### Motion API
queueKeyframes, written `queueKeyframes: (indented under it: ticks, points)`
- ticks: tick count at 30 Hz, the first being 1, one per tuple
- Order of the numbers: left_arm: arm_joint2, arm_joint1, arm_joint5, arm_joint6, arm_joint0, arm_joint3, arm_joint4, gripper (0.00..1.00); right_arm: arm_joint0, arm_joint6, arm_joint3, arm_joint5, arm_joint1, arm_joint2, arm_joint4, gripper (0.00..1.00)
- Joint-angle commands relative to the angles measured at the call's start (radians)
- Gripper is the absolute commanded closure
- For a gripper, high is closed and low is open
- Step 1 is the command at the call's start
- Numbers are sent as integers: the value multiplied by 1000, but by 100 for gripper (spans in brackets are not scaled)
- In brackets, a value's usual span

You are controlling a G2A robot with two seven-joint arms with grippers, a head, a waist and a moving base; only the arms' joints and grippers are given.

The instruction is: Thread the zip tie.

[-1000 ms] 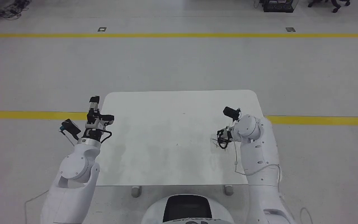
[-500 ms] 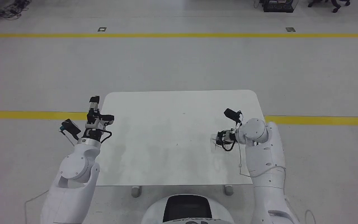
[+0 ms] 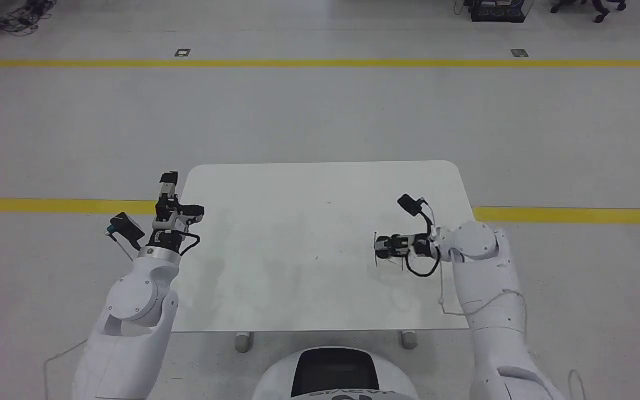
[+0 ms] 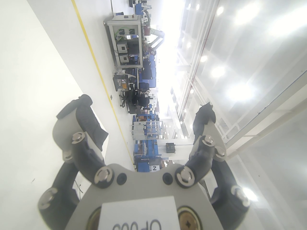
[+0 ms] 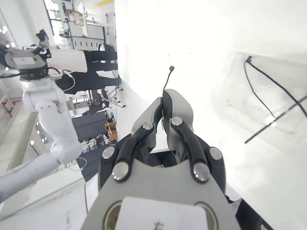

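Right jaws clench a black zip tie [image 5: 168,77], head end poking out over the desk [image 3: 300,220]; left jaws gape. Nearby clear tray [image 5: 239,101] holds more ties [image 5: 257,132].

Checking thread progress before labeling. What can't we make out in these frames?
Tail of zip tie: right wrist view, hidden between fingers of right hand.
Its shape: top view, too small.
Black strands: right wrist view, cut off by the edge; ties or cables unclear.
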Motion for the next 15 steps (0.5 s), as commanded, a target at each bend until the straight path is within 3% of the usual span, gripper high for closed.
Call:
queueKeyframes:
  ticks: [1, 8, 15]
  points:
    - [0, 0, 0, 0, 0, 0, 0, 0, 17, 0, 28, 4, 26, -50, 73, 100]
    - [0, 0, 0, 0, 0, 0, 0, 0, 22, 0, -23, 4, 135, -259, 332, 100]
    - [0, 0, 0, 0, 0, 0, 0, 0, 40, 0, -48, 4, 247, -417, 527, 100]
